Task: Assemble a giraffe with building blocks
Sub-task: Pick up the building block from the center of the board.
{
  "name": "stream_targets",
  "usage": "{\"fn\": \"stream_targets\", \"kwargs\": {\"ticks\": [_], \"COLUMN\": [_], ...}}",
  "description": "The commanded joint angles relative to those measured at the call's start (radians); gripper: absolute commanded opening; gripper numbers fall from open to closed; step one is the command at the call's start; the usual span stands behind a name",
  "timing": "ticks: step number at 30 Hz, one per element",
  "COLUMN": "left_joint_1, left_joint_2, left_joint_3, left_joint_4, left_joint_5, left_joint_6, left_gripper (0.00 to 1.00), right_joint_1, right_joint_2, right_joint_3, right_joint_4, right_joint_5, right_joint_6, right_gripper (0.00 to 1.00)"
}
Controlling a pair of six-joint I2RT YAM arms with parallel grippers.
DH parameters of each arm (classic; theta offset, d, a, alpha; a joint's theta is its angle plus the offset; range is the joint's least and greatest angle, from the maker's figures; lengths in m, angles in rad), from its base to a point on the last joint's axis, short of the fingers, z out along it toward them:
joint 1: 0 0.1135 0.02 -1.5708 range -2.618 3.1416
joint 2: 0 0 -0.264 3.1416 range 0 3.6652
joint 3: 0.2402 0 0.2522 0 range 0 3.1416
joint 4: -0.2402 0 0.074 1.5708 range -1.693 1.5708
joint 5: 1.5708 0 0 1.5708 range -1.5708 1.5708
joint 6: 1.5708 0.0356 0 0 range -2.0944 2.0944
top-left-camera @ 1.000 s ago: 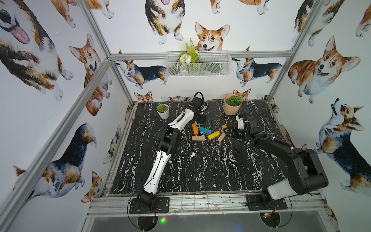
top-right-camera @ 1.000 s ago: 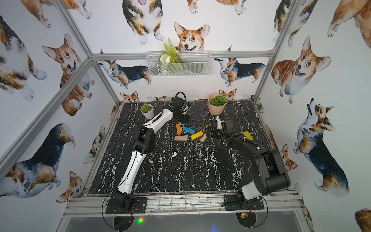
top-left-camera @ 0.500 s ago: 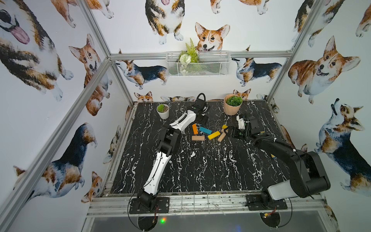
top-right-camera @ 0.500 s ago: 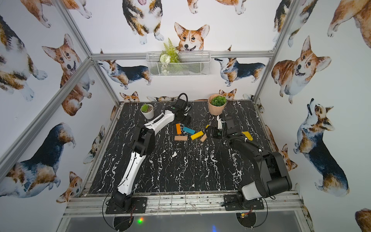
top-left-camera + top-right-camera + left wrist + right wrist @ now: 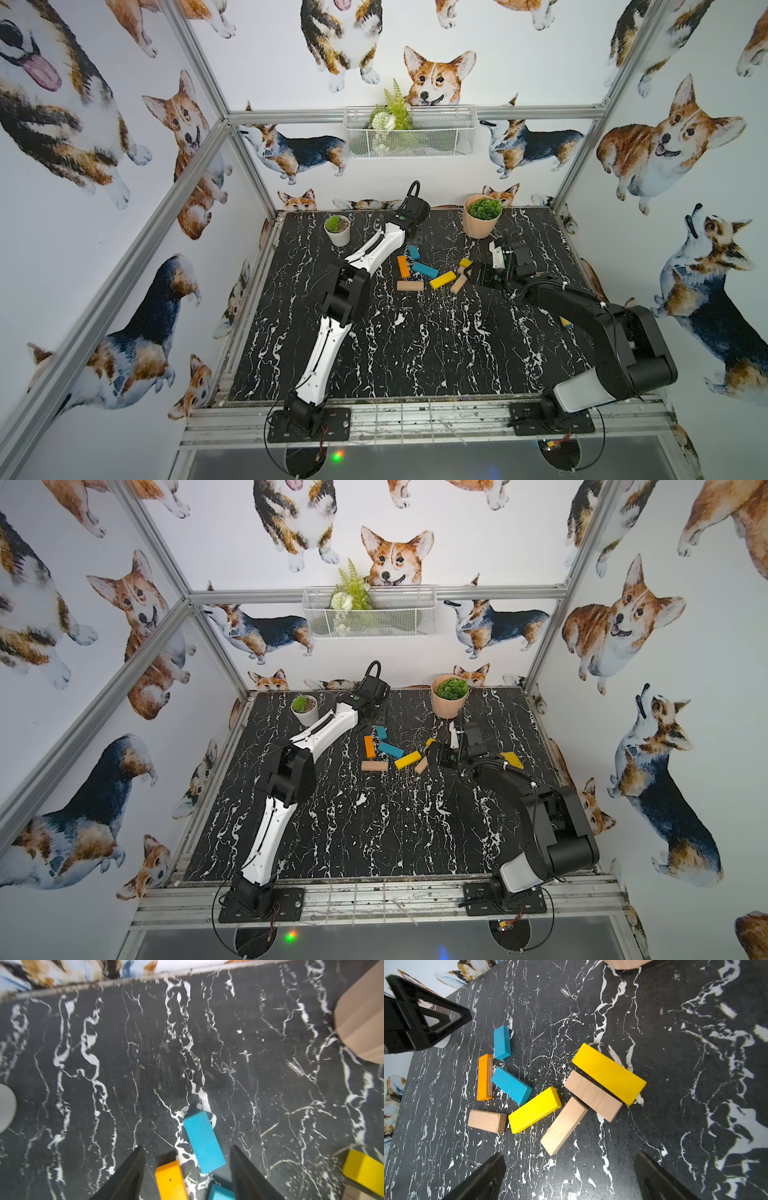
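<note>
The building blocks lie loose and flat on the black marble table; no giraffe figure shows. In the right wrist view I see a short teal block, an orange one, a longer teal one, three tan ones and two yellow ones. My left gripper is open and empty, just behind the short teal block and the orange block's end. My right gripper is open wide, empty, close to a tan block.
A white pot with a plant stands at the back left and a tan pot at the back right, close behind the blocks. A yellow piece lies under my right arm. A wire basket hangs on the back wall.
My left gripper has opened wider and drawn back toward the far wall, and the short teal block now lies in plain sight. My right arm has hardly moved.
</note>
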Motion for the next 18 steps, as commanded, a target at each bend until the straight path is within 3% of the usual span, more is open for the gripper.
{"fn": "stream_targets", "kwargs": {"ticks": [1, 18], "left_joint_1": [-0.013, -0.032], "left_joint_2": [0.04, 0.144], "left_joint_3": [0.041, 0.082], "left_joint_4": [-0.059, -0.058], "left_joint_5": [-0.043, -0.035], "left_joint_6": [-0.118, -0.179], "left_gripper": [0.67, 0.65], "right_joint_1": [0.003, 0.003], "right_joint_2": [0.002, 0.043], "right_joint_3": [0.011, 0.022], "right_joint_4": [-0.025, -0.029], "right_joint_5": [0.03, 0.011], "right_joint_6": [0.013, 0.026], "right_gripper": [1.0, 1.0]}}
